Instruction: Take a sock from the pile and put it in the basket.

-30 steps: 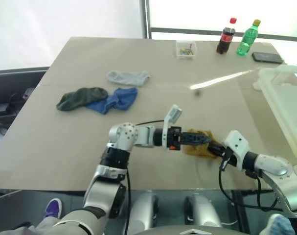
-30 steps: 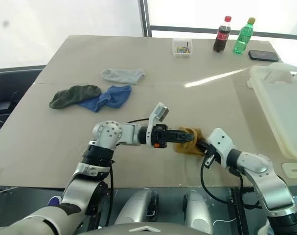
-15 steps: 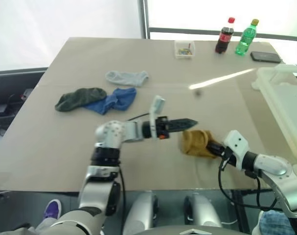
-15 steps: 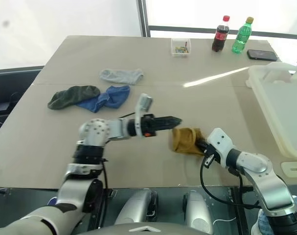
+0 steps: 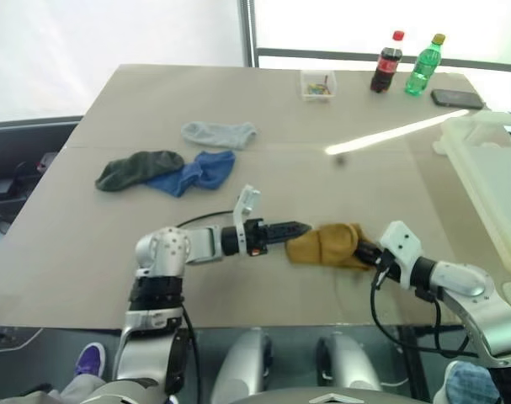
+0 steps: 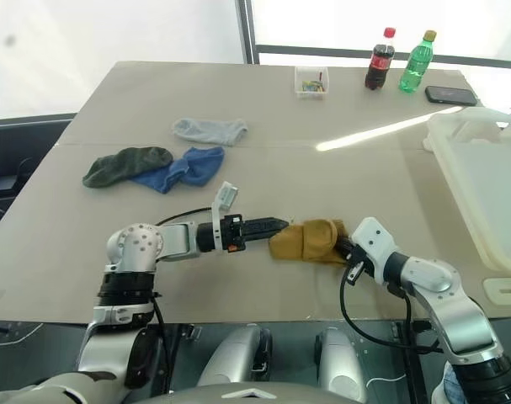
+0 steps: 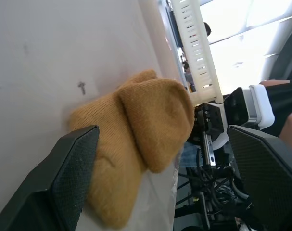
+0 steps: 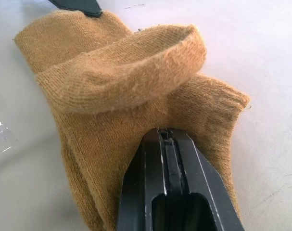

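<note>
One mustard sock [image 5: 327, 245] lies pinched at its cuff by the right claw [image 8: 167, 139], ready for carrying to the basket [image 5: 491, 181]; beside the sock, the left claw [image 5: 293, 229] stands spread, free.

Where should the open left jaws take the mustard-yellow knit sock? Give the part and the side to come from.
Take the free folded end of the mustard-yellow knit sock, coming level from the robot's left. The left gripper already stands open at that end, while the right gripper is shut on the opposite end, so that side is taken. The fabric bunches thick there, giving a good bite.

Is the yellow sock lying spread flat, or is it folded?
Folded: the yellow sock is doubled over itself on the table, one layer curling over the other.
</note>
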